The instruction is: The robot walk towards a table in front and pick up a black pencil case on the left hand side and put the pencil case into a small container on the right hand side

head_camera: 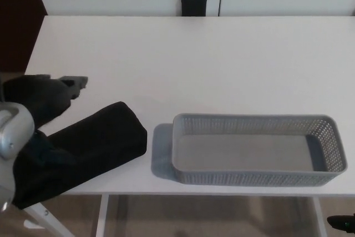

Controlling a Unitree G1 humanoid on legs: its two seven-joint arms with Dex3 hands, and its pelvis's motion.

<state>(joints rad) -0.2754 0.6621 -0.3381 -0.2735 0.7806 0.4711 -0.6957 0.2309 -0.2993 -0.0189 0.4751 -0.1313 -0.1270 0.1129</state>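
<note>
One black pencil case (83,151) lies unheld on the tabletop (222,65); left hand (39,95), finger state indiscernible, should grip its midsection squarely.

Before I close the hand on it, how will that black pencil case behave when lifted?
The black pencil case looks like soft matte fabric with rounded edges, so it will probably sag if gripped at one end. It lies flat and long, so rolling seems unlikely. Its near end overhangs the table edge, so a push from the left hand might tip it off.
</note>
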